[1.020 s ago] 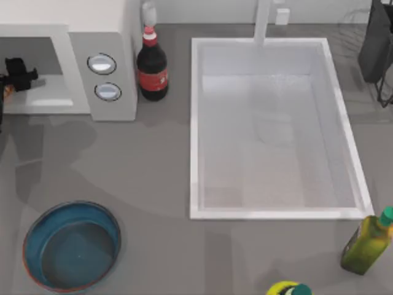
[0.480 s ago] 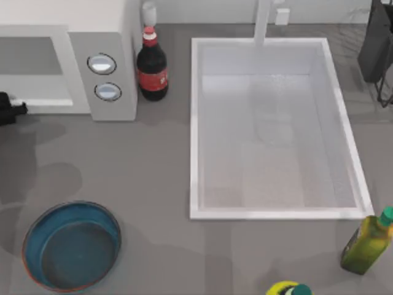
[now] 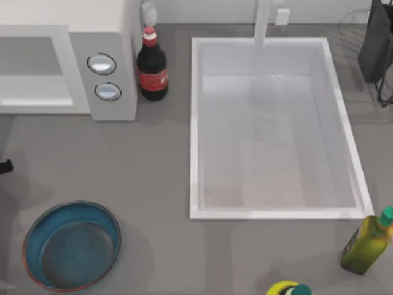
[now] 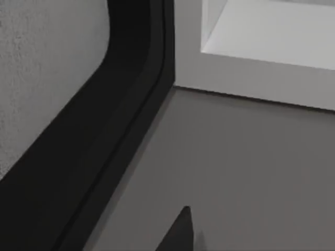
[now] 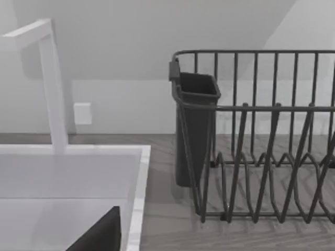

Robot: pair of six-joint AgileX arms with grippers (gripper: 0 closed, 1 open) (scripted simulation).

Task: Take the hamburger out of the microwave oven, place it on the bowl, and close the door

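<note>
Hamburger: not located in the microwave oven (image 3: 67, 67) cavity, which lies open and bare at the far left corner of the desk (image 3: 153, 166), nor in the bowl (image 3: 72, 246), which sits empty at the near left corner. Its whereabouts cannot be confirmed.

Change noted: a second ago the left gripper (image 3: 5, 166) was inside the cavity; half a second ago it was at the cavity's front edge; now a dark tip of it shows at the desk's left edge, between microwave oven and bowl. Whether its fingers are open or holding anything cannot be told.

Judgement: extraction appears done and the carry toward the bowl under way; placement and door closing remain outstanding. The door cannot be made out.

The right arm is parked near the dish rack (image 5: 261, 141), beyond the sink (image 3: 273, 129).
</note>
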